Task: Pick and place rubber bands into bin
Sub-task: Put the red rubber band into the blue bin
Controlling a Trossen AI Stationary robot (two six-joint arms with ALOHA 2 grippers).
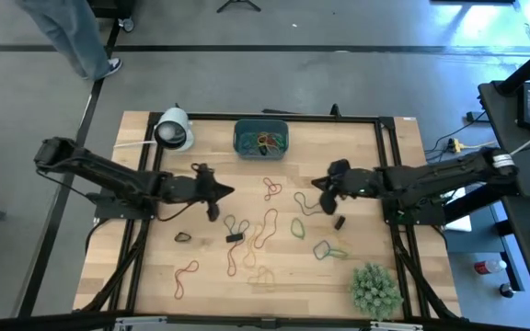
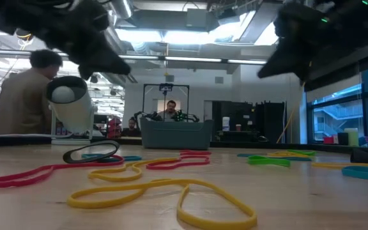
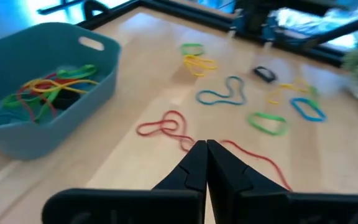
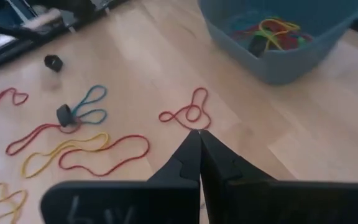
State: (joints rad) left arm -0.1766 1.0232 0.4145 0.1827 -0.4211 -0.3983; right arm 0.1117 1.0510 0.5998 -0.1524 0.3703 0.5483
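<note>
While both hands, left [image 1: 229, 191] and right [image 1: 316, 183], hang pinched together empty, bare wood separates them from the bin [image 1: 261, 150].

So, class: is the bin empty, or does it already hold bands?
Not empty. The bin holds a tangle of red, yellow and green bands; many others lie loose on the table.

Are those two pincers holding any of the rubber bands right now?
No. The left tool and the right tool are both shut with nothing between their tips, hovering above loose rubber bands near the bin.
</note>
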